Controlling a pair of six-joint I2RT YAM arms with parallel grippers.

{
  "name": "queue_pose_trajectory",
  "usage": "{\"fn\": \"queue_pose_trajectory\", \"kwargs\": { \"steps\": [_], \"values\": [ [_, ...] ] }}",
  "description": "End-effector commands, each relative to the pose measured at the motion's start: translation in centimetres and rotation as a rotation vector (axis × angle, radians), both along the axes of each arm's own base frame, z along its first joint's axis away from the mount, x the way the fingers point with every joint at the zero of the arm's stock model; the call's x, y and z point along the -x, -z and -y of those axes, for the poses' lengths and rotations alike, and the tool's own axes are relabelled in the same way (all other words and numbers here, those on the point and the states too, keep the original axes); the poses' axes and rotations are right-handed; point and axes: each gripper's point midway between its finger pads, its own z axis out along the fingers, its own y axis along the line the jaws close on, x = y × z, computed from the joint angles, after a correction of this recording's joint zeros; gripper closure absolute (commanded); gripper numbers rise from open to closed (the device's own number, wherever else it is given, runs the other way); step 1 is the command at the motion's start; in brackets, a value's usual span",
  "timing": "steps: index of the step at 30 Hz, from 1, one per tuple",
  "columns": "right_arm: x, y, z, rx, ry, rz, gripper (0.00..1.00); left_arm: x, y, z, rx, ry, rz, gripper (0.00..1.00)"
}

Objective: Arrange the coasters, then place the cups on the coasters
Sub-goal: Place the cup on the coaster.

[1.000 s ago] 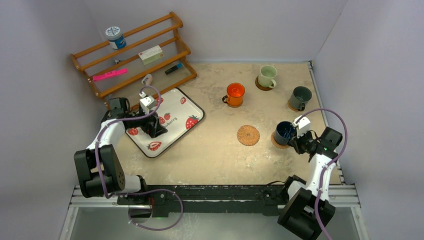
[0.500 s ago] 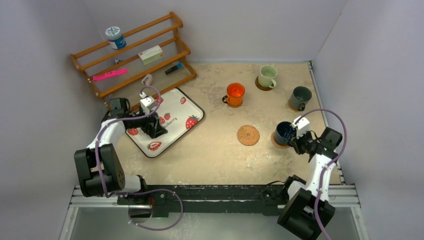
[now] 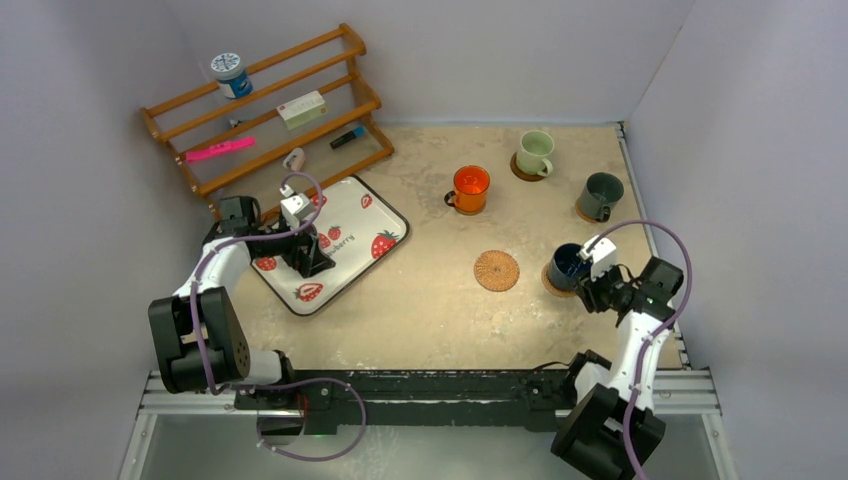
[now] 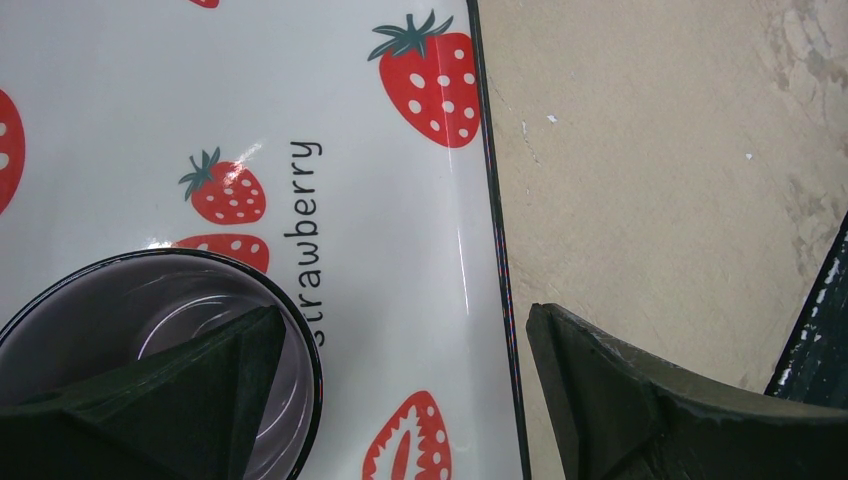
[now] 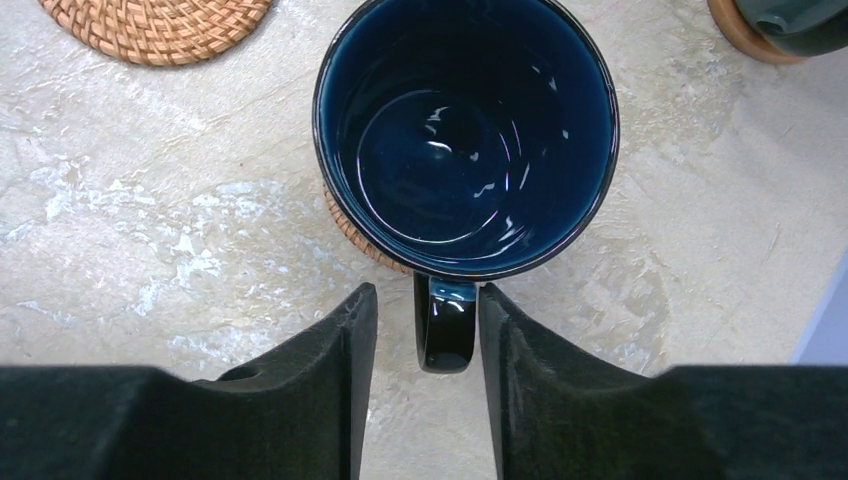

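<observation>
The dark blue cup [image 5: 465, 140] stands upright on a woven coaster [image 5: 358, 238], its handle between the parted fingers of the right end effector [image 5: 425, 300]. A bare wicker coaster [image 3: 496, 270] lies ahead-left of that end effector. The orange cup [image 3: 470, 187], pale green cup [image 3: 535, 152] and dark grey-green cup [image 3: 602, 194] stand farther beyond it. The purple-grey cup [image 4: 150, 350] sits upright beneath the left end effector [image 4: 400, 320].

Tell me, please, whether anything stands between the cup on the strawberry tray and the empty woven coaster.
Nothing visible does: only bare table lies between the cup on the tray and the woven coaster; the orange cup stands well off that line.
</observation>
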Motion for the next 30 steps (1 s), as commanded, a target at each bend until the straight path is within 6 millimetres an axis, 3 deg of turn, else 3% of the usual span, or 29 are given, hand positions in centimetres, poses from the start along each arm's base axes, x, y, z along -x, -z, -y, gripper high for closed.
{"fn": "queue_pose_trajectory", "kwargs": {
  "steps": [1,7,14,23,30],
  "values": [
    [0.1,-1.3,-0.1,0.017,-0.019,0.022,0.51,-0.3,-1.0,0.5,0.036,0.037,0.038,0.00],
    [0.9,-2.2,-0.4,0.038,-0.029,0.014,0.23,-0.2,-1.0,0.5,0.036,0.038,0.036,0.00],
    [1.8,-3.3,-0.5,0.053,-0.010,0.002,0.02,-0.2,-1.0,0.6,0.037,0.040,0.035,0.00],
    [2.6,-4.4,-0.6,0.016,0.053,-0.049,0.01,-0.1,-1.1,0.6,0.037,0.051,0.039,0.00],
    [2.6,-6.8,0.4,0.107,0.127,0.059,0.01,0.2,-1.3,0.9,0.047,0.068,0.042,0.00]
  ]
}}
